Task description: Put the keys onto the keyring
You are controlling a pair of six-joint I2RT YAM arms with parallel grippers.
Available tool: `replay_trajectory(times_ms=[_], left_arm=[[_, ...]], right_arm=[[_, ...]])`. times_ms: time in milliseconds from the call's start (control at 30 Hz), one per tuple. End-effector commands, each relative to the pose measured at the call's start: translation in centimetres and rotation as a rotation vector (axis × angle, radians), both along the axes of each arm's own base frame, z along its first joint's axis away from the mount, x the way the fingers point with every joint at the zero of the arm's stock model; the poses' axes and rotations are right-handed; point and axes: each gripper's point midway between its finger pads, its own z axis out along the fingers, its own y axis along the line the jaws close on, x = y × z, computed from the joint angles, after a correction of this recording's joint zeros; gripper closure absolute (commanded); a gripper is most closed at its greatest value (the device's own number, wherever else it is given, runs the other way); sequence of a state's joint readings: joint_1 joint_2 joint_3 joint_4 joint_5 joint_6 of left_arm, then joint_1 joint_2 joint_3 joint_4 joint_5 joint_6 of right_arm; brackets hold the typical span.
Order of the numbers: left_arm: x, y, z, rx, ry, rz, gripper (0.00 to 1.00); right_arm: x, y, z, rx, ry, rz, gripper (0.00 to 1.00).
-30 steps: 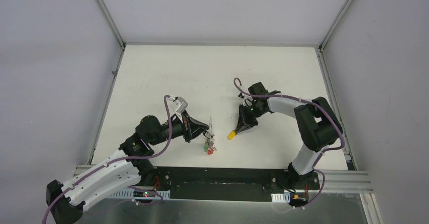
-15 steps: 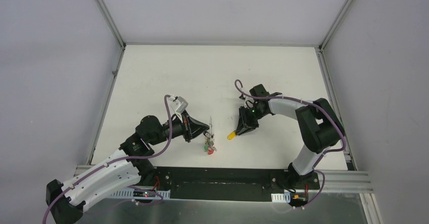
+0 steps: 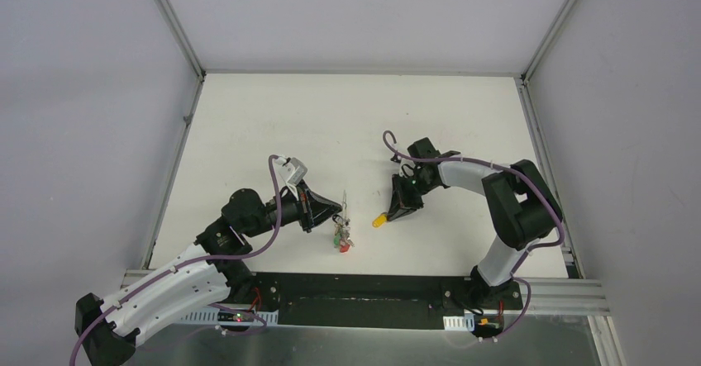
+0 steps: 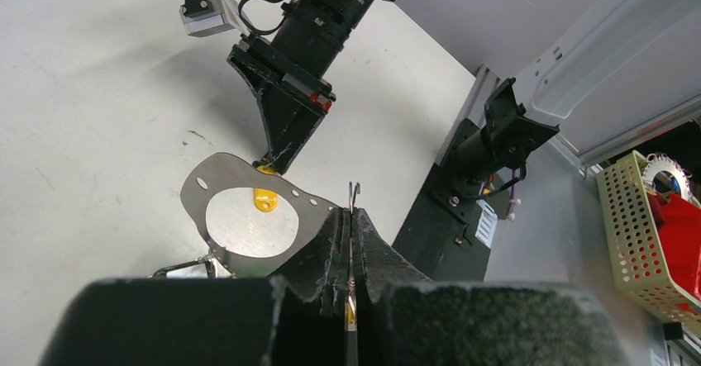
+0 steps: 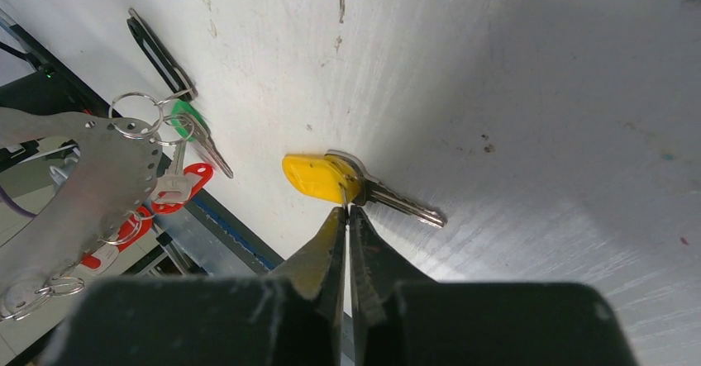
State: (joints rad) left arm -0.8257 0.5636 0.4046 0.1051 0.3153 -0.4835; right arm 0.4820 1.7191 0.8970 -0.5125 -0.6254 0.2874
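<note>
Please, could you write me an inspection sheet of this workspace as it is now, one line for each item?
Surface: white table, some scuffs and dark specks.
Job's things: yellow key lies flat, alone; key bunch with red and green tags hangs from the keyring in the left gripper; keyring is a holed metal plate, small rings hooked in its holes.
Clutter: thin dark loop near the bunch, unclear what it is.
Grippers: left gripper shut on the keyring; right gripper shut, tips at the yellow key's tag; whether it pinches anything, cannot tell.
Cables: purple cable along each arm, off the keys.
Surroundings: white walls; holed basket off the table.
</note>
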Motion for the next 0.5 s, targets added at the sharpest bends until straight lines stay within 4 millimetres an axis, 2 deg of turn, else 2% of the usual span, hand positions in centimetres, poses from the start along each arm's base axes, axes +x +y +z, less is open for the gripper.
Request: replay_trajectory(times_ms=[0, 267, 467], left_arm=[[0.0, -0.2, 2.7, -0.079, -0.052, 0.001, 1.0], [-0.1, -0.1, 2.7, -0.078, -0.051, -0.001, 1.0], [-0.2, 0.0, 2.9, -0.068, -0.066, -0.003, 1.0]], right_arm=[[0.9, 0.2, 0.1, 0.017, -0.052, 0.02, 0.98], [1.1, 0.1, 1.6, 0.027, -0.098, 0.046, 1.0], [1.7, 0.0, 5.5, 0.042, -0.191, 0.078, 1.0]])
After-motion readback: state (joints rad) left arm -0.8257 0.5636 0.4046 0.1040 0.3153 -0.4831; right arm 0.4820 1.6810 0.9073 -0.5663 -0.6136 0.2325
